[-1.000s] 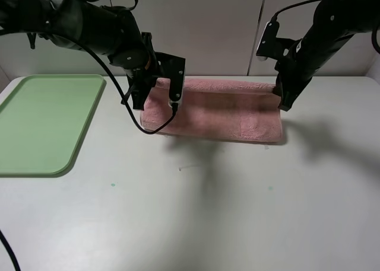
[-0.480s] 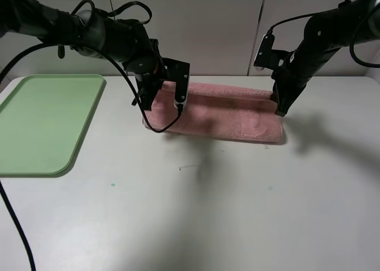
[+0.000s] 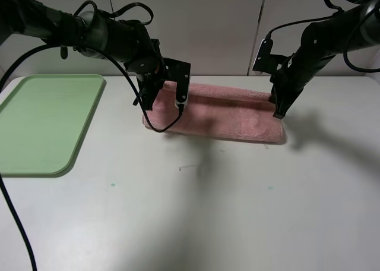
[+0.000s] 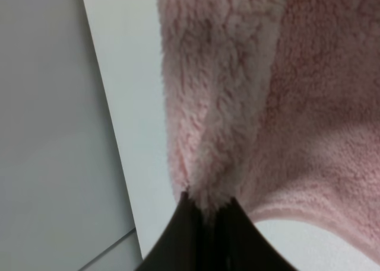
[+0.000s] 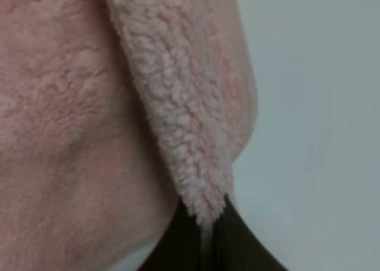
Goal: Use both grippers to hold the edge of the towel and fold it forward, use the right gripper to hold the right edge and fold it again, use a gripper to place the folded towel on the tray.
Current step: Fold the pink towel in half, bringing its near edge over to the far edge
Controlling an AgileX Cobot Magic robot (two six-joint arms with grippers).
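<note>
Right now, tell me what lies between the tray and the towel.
Only bare table lies between the tray and the towel. The exterior high view shows this stretch.

The towel (image 3: 221,111) is pink and fluffy, folded into a long band across the far side of the table (image 3: 196,211). My left hand (image 3: 157,102) is clamped tight on its left end and my right hand (image 3: 278,111) on its right end. Each pinches a thick fold of cloth lifted slightly off the layer beneath. The tray (image 3: 41,123), light green and flat, lies well apart to the left.
</note>
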